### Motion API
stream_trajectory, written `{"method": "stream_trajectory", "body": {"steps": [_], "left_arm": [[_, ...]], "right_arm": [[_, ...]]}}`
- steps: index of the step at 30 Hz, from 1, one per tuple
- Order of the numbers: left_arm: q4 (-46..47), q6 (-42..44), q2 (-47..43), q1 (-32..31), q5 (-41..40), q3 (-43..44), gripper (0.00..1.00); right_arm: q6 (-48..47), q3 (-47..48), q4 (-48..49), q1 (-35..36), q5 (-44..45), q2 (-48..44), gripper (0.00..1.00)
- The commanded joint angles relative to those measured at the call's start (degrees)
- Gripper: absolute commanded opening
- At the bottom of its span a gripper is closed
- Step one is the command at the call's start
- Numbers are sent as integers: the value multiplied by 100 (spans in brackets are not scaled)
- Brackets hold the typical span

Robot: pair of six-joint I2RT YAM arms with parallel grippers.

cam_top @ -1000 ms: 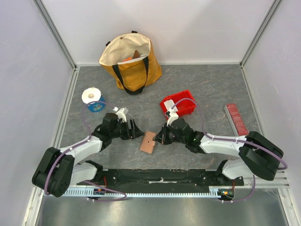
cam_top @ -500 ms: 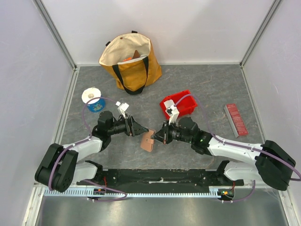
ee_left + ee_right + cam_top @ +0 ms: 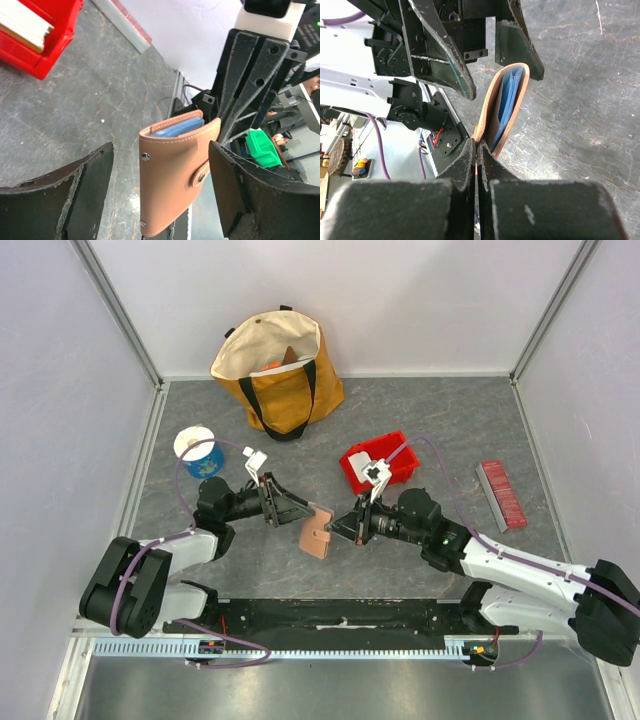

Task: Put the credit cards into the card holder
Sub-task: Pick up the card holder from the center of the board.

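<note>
Between left fingers (image 3: 60, 200) hangs card holder (image 3: 175, 170).

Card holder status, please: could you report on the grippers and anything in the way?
Right gripper shut on card holder edge, lifted off the table. Left gripper open, fingers flanking it. Blue card inside. Nothing in the way.

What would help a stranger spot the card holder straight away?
Find the red bin mid-table. Nearer the arms, the card holder is pinched by the right fingers, between the open left fingers. It is the only tan leather fold, with a snap tab and blue credit cards inside.
</note>
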Motion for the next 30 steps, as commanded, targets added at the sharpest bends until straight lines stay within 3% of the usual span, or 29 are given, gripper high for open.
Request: {"method": "stream_trajectory", "body": {"steps": [1,7,13,22,23,27,30], "left_arm": [[919,-589,-61,37,627,148,82],[1716,-1194,-9,29,1050,122,81],[2870,-1952,211,2,1086,131,73],[2914,-1996,422,-182,1050,315,51],[2897,-1979,422,-182,1042,315,51],[2861,-1926,527,-173,980,307,70],[3142,-2127,668,-182,989,368,70]], "right_arm": [[-181,246,147,-168,-139,-347,0],[-278,333,225,-660,-384,-339,0],[-120,290,542,-775,-613,-172,0],[-76,140,577,-828,-596,-84,0],[-76,149,595,-837,-648,-110,0],[-76,167,674,-837,-806,-241,0],[-146,158,587,-845,-754,-277,0]]}}
